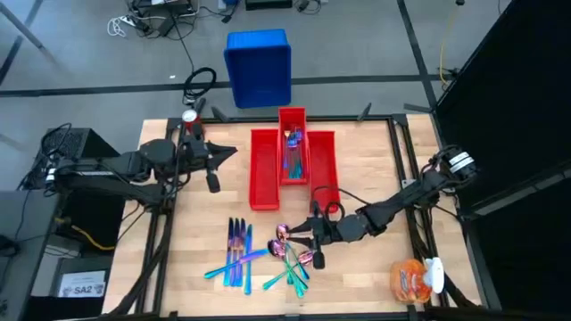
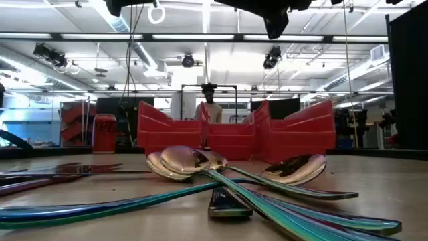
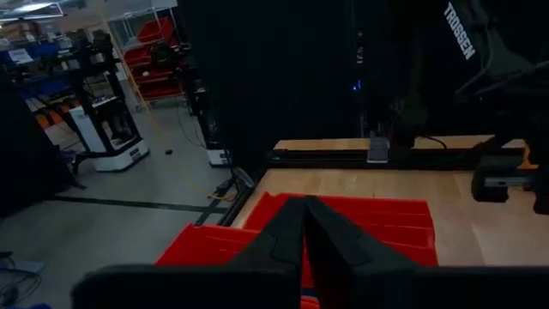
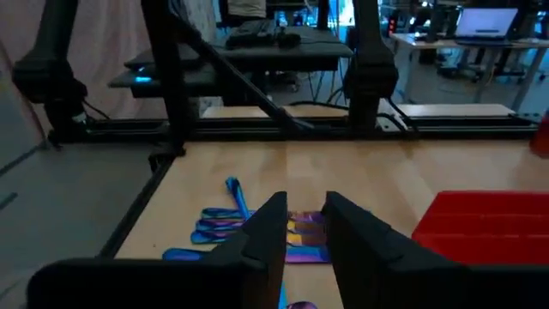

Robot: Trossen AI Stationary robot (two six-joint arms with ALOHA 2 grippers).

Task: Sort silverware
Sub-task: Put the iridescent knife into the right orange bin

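High view: my right gripper [image 1: 314,239] hovers over the iridescent metal spoons [image 1: 287,247], jaws slightly open, empty; my left gripper [image 1: 214,169], jaws closed, waits beside the red plastic bins [image 1: 264,169].

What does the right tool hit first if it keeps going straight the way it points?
Probably the loose silverware on the table. The right tool, fingers slightly apart, points at the row of blue-purple pieces lying just past its tips. Whether it is low enough to touch them is unclear.
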